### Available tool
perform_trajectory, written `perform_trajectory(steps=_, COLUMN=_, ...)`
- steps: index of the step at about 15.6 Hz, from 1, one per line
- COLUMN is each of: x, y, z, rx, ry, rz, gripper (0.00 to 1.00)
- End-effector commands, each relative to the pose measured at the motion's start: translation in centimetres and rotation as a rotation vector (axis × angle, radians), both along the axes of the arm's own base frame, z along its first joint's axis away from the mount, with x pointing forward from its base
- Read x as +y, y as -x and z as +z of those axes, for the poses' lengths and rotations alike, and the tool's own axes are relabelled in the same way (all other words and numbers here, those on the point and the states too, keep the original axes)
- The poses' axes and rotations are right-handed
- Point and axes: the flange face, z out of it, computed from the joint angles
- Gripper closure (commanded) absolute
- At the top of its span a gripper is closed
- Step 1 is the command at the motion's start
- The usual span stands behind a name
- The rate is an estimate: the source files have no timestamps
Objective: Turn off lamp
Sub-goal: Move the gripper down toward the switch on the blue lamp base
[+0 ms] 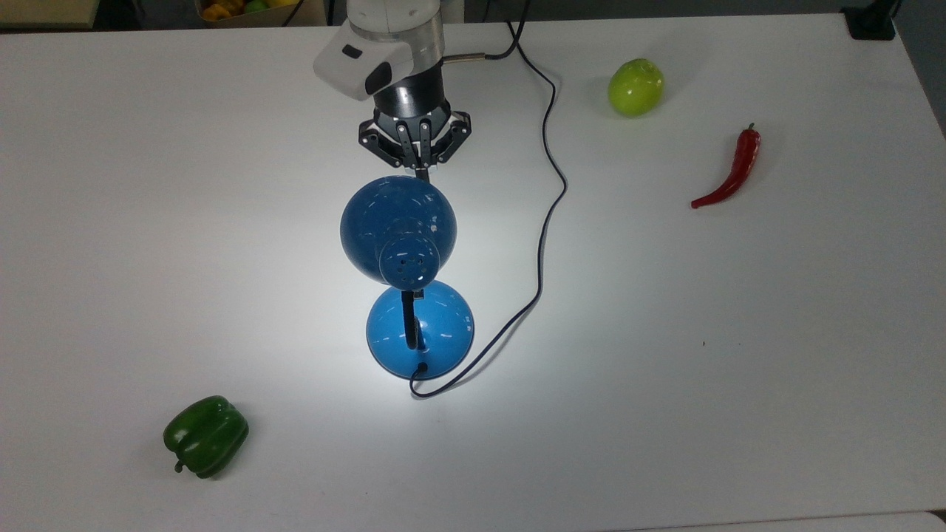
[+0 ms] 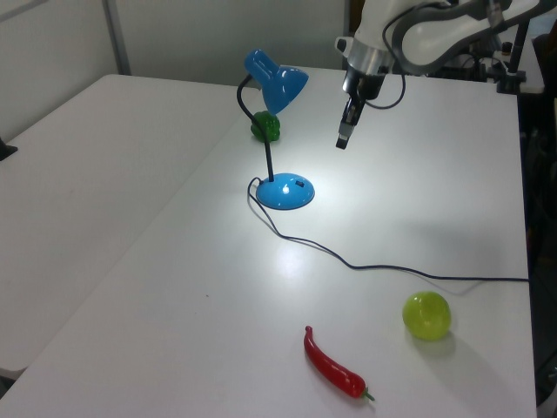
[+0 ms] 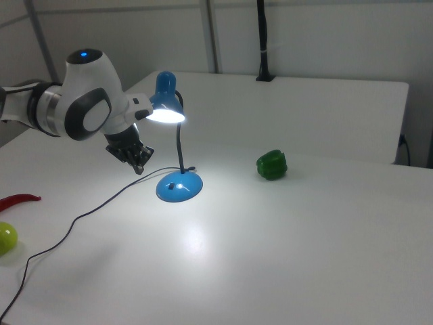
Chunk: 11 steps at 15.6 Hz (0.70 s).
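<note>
- Lamp [image 1: 405,275] first: we see it standing near the middle of the white table [image 1: 739,369], its glossy blue domed shade [image 1: 397,222] with vent holes carried on a black neck [image 1: 408,321] above a round blue base [image 1: 420,329].
- We find the lamp lit: the right view shows a bright glow under the shade [image 3: 166,108], and a pool of light lies on the table around the base [image 3: 179,185].
- We trace its thin dark cord [image 1: 547,185] from the base, curving toward the top view's right and running up to the table's far edge.
- We see the gripper [image 1: 422,175] hanging over the table just beside the shade's rim, on the top view's upper side, pointing downward.
- Its fingers look pressed together with no gap, and we see nothing between them.
- In the left view the gripper [image 2: 343,140] hovers to the left view's right of the shade [image 2: 277,80], above the table and not touching the lamp.
- In the right view the gripper [image 3: 139,167] sits on the right view's left of the neck, above the cord.
- We note a green bell pepper [image 1: 205,436] near the top view's lower left, well apart from the lamp.
- We also see a green apple [image 1: 635,86] and a red chili pepper [image 1: 731,171] toward the top view's upper right, lying near each other but apart.
</note>
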Motion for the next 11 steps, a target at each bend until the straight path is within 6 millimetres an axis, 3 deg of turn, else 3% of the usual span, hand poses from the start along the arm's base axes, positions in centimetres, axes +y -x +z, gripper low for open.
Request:
perform_trajectory(steps=1, x=0.2, y=-1.1, z=-1.9, rx=-0.078, ry=-0.011, rz=-0.036, gripper=1.00)
perform_trajectory(steps=11, x=0.4, y=-3.8, z=-7.9, rx=-0.213, ry=-0.003, rz=-0.052, gripper=1.00)
